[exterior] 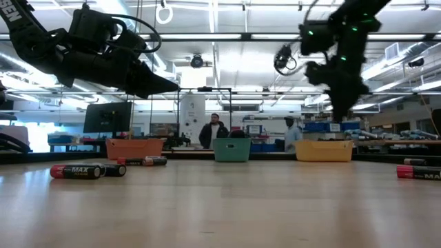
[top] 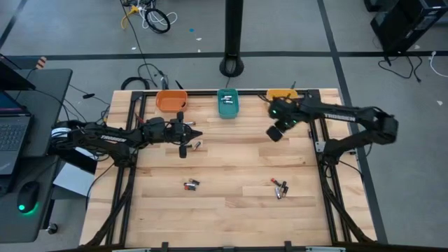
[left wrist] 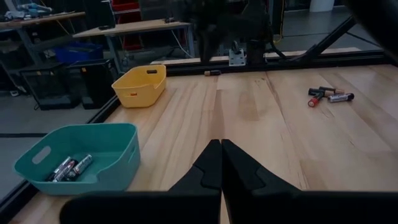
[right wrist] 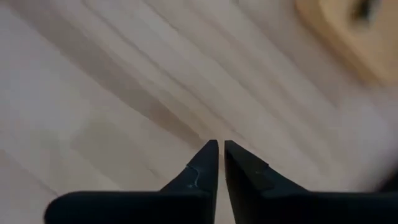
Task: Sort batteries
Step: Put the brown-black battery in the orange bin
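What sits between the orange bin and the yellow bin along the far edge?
The teal bin stands between the orange bin and the yellow bin, clearest in the high view; the left wrist view shows batteries inside it.

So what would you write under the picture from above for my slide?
Two robot arms hover over a wooden table, batteries lying loose below an orange bin, a teal bin and a yellow bin.

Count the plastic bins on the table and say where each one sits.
3, in a row along the table's far edge: the orange bin at the left, the teal bin in the middle, the yellow bin at the right, partly under the right arm.
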Robot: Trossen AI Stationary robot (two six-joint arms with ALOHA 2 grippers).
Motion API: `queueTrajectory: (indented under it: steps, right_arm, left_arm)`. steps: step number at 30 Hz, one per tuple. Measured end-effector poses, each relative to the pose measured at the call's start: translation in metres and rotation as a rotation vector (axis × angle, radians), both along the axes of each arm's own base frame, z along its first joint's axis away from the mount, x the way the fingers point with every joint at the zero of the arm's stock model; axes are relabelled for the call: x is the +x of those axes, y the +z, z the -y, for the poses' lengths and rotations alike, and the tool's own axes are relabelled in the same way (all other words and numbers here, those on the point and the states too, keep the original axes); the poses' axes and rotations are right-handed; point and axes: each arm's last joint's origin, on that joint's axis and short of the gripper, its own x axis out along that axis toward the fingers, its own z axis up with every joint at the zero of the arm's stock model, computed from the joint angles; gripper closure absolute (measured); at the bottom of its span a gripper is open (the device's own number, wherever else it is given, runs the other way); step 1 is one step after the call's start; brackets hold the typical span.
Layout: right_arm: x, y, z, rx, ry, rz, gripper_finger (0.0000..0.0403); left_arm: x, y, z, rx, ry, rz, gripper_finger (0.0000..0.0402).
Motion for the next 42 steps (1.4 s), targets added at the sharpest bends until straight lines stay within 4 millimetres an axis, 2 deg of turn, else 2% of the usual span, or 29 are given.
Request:
queueTrajectory:
  steps: [5,10,16,22,25,42]
  right_arm:
    - [-0.028,-0.019,-0.001,0.031,-0.187,-0.124,0.0348]
    - [-0.040,-0.035,0.006,0.057,-0.216,-0.237,0.0342]
    - [-0.050,-0.053,0.014,0.085,-0.160,-0.442,0.0390]
    - [-0.053,-0.067,0.021,0.140,-0.101,-0.590,0.0385]
    - [-0.054,-0.075,0.026,0.171,-0.052,-0.640,0.0394]
    - [-0.058,-0.100,0.037,0.257,-0.088,-0.793,0.0392]
  left_arm:
    - [0.000,0.000,0.000,-0.002,0.000,0.002,0.0396]
    - [0.000,0.000,0.000,-0.004,0.000,0.002,0.0396]
    - [0.000,0.000,0.001,-0.008,-0.005,0.000,0.0396]
    - [0.000,0.000,0.001,-0.007,-0.006,-0.002,0.0396]
    - [0.000,0.000,0.001,-0.007,-0.006,-0.003,0.0396]
    - [0.000,-0.001,0.001,-0.004,-0.006,-0.006,0.0396]
